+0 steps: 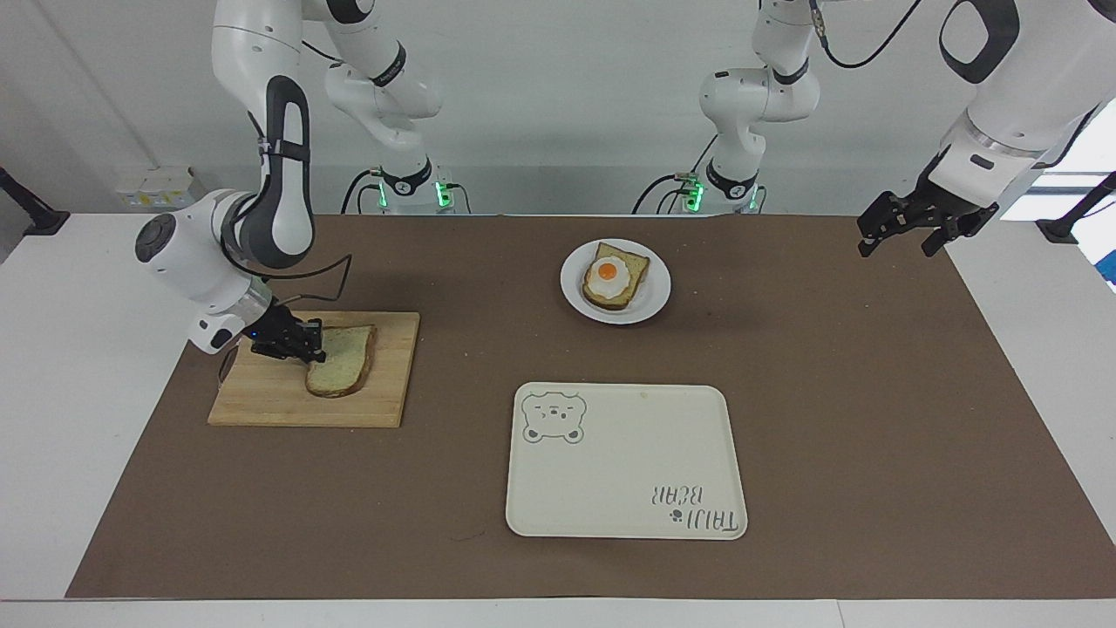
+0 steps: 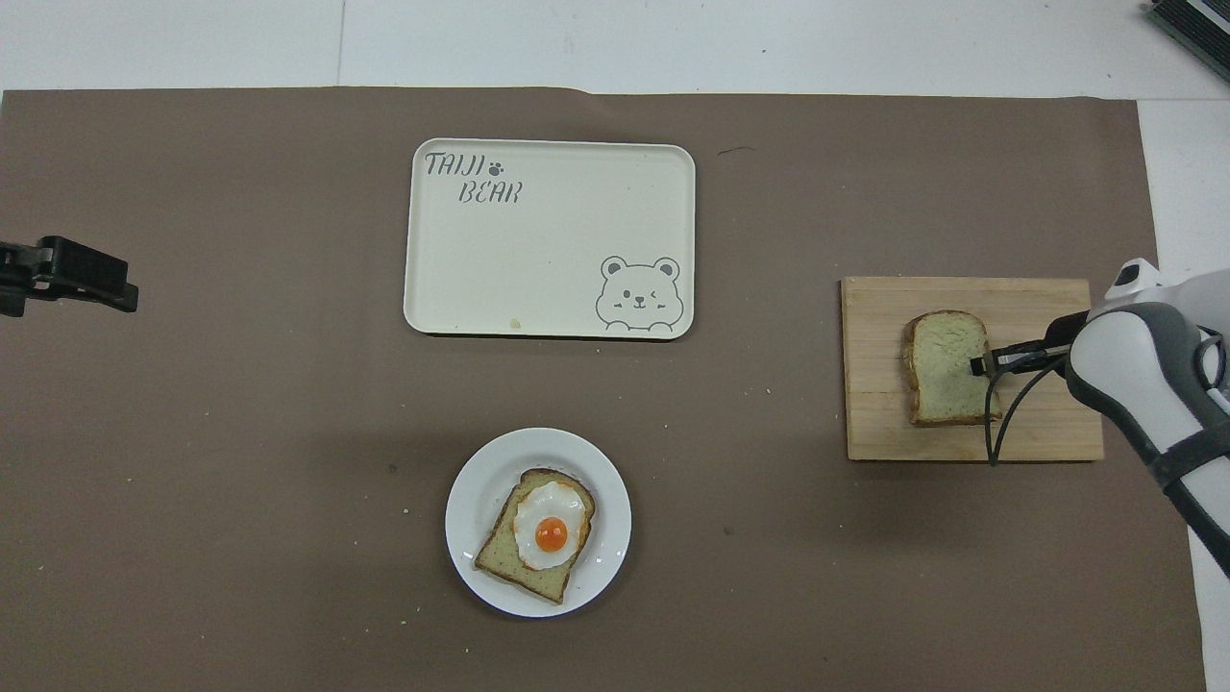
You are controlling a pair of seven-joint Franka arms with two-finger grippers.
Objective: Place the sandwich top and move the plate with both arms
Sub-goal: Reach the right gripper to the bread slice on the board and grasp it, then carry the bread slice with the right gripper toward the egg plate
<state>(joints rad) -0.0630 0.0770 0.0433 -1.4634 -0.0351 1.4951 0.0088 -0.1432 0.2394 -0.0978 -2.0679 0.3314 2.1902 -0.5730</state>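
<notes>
The sandwich top (image 1: 344,371) (image 2: 942,370), a plain bread slice, lies on a wooden board (image 1: 261,401) (image 2: 961,437) at the right arm's end of the table. My right gripper (image 1: 316,346) (image 2: 978,365) is low over the board and shut on the edge of the slice that points toward that end. The white plate (image 1: 654,301) (image 2: 471,500) sits near the robots at mid-table and carries a bread slice with a fried egg (image 1: 615,275) (image 2: 543,533). My left gripper (image 1: 898,235) (image 2: 72,274) waits open in the air over the left arm's end of the mat.
A cream rectangular tray (image 1: 628,462) (image 2: 548,250) with a bear drawing lies farther from the robots than the plate. A brown mat covers the table between the board, the plate and the tray.
</notes>
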